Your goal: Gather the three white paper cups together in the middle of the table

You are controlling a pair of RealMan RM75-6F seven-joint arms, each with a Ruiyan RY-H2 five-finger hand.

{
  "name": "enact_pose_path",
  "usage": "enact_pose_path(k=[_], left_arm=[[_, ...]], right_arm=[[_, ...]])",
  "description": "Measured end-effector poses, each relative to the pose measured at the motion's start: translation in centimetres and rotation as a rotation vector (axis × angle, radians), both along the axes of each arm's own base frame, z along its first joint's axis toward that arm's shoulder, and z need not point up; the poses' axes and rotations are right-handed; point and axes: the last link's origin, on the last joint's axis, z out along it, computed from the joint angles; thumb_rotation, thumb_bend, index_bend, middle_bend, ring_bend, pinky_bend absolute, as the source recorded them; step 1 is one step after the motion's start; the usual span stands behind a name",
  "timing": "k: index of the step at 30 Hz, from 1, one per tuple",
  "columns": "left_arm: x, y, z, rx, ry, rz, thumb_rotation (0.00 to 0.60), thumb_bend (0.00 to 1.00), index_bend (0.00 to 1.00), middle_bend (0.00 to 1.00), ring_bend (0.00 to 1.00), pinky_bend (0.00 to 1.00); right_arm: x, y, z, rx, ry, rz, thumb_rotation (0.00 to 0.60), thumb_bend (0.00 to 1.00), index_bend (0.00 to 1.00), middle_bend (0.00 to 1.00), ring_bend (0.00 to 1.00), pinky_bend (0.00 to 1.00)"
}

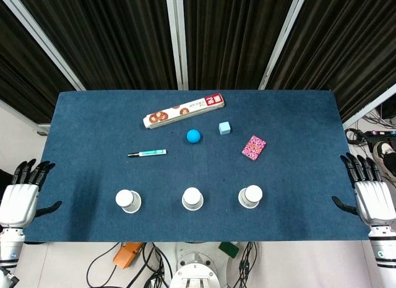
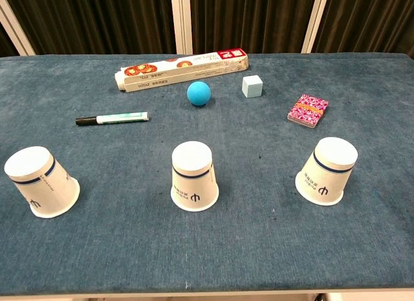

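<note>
Left hand [image 1: 20, 198]: parked off the desk's [image 1: 80, 114] left edge, well left of the middle cup, fingers spread wide, holding nothing; likely waiting clear of the work.

Left cup [image 1: 127, 200]: upside down on the blue cloth, well apart to the left of the middle cup, same near row. Marker [image 1: 147, 153]: behind and left of the middle cup, out of the sliding path.

Middle cup [image 1: 192, 199]: upside down, already about centre of the near edge, so probably the gathering spot. Long box [image 1: 184, 111], blue ball [image 1: 193, 136] and pale cube [image 1: 224, 128]: behind the middle cup, far enough not to interfere. Patterned card pack [image 1: 253, 147]: behind and right.

Right cup [image 1: 250, 196]: upside down, well apart to the right of the middle cup.

Right hand [image 1: 371, 195]: off the desk's right edge, well right of the middle cup, fingers wide, empty. Gathering not yet begun, by the look of the spacing.
</note>
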Motion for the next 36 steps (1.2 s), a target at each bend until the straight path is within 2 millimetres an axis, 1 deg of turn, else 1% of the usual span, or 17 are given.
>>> enact_pose_path(k=[5, 8, 11, 16, 19, 24, 28, 36], left_arm=[[0.4, 0.1, -0.2, -0.019, -0.022, -0.016, 0.600, 0.09, 0.15, 0.14, 0.08, 0.00], [1.0, 0.1, -0.6, -0.046, -0.037, -0.045, 0.600, 0.11, 0.16, 0.15, 0.08, 0.00], [2.0, 0.4, -1.5, -0.096, -0.050, -0.093, 0.600, 0.12, 0.19, 0.15, 0.09, 0.00], [4.0, 1.3, -3.8, -0.220, -0.039, -0.169, 0.600, 0.19, 0.23, 0.17, 0.10, 0.00], [5.2, 2.0, -5.5, -0.290, -0.005, -0.210, 0.600, 0.20, 0.25, 0.18, 0.11, 0.00], [6.9, 2.8, -7.8, -0.385, 0.044, -0.251, 0.600, 0.20, 0.25, 0.18, 0.11, 0.00], [7.2, 3.0, -8.7, -0.434, 0.066, -0.238, 0.600, 0.21, 0.25, 0.18, 0.11, 0.00], [7.0, 3.2, -9.6, -0.475, 0.061, -0.201, 0.600, 0.25, 0.27, 0.18, 0.11, 0.00]], right_arm=[[0.2, 0.0, 0.3, -0.022, -0.004, 0.022, 0.600, 0.29, 0.00, 0.10, 0.00, 0.06], [0.2, 0.0, 0.6, -0.033, -0.003, 0.026, 0.600, 0.29, 0.00, 0.10, 0.00, 0.06], [0.3, 0.2, 1.0, -0.048, -0.007, 0.035, 0.600, 0.29, 0.00, 0.10, 0.00, 0.05], [0.1, 0.6, 1.4, -0.064, -0.021, 0.043, 0.600, 0.29, 0.00, 0.10, 0.00, 0.05], [-0.1, 0.8, 1.4, -0.066, -0.024, 0.039, 0.600, 0.29, 0.00, 0.10, 0.00, 0.05], [-0.2, 1.1, 1.5, -0.070, -0.028, 0.037, 0.600, 0.29, 0.00, 0.10, 0.00, 0.05], [-0.4, 1.3, 1.4, -0.068, -0.031, 0.032, 0.600, 0.29, 0.00, 0.10, 0.00, 0.05], [-0.4, 1.2, 1.2, -0.062, -0.032, 0.030, 0.600, 0.29, 0.00, 0.10, 0.00, 0.05]])
